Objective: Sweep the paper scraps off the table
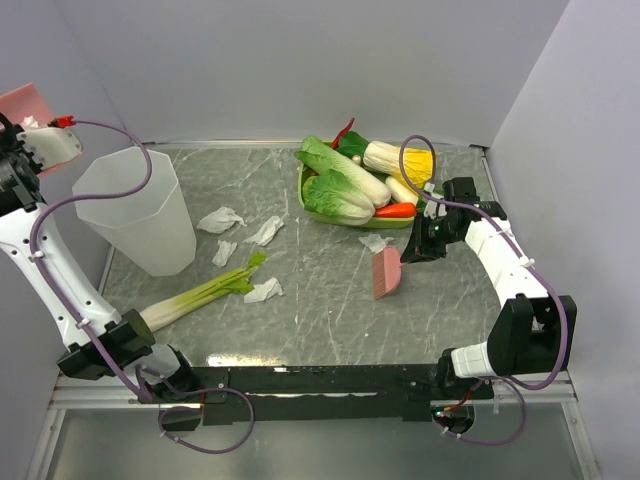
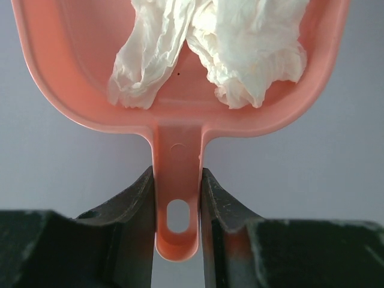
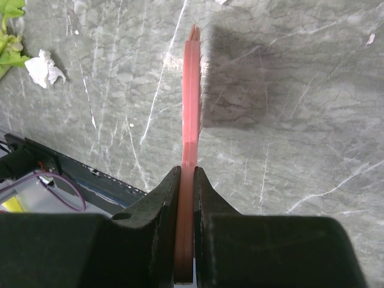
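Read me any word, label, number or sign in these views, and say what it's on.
None readable in any view.
Pink plastic dustpan in the left gripper: only a faint round moulding mark on its handle, no letters.
Flat pink sweeping tool in the right gripper, translucent white plastic bin, grey-green marble table: no markings visible.

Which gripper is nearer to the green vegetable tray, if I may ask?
Right. The right gripper, holding a pink brush, is just right of the green tray; the left gripper, holding the dustpan, is far left.
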Robot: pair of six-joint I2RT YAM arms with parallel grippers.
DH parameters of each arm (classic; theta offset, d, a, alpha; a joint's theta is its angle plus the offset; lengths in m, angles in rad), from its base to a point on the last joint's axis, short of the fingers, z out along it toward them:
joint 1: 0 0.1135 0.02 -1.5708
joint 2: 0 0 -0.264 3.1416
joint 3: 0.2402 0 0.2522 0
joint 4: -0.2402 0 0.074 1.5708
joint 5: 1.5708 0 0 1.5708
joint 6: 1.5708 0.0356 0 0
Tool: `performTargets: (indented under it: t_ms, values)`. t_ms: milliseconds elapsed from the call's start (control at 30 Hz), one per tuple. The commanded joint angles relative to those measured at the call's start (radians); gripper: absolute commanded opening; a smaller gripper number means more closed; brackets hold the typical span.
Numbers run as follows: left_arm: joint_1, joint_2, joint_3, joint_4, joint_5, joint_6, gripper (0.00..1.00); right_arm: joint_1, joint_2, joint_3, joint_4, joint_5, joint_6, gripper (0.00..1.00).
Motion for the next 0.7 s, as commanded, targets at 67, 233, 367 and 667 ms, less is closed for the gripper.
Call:
performTargets:
  t_ms: [67,233,367,667]
  values:
    - [-0.016,-0.024,0.029,0.111,0.032,0.179,0.01,0.002,-0.036,0.036,0.015,-0.003,0.007,0.00]
    - [-0.031,-0.056,-0.040,0.130,0.067,0.245,0.01,0.003,-0.036,0.039,0.020,-0.002,0.007,0.00]
    - [-0.042,-0.169,-0.224,0.238,0.107,0.370,0.01,0.002,-0.040,0.037,0.020,-0.002,0.001,0.00]
    - [-0.057,-0.174,-0.279,0.277,0.080,0.361,0.01,0.002,-0.088,0.074,0.021,-0.015,-0.030,0.00]
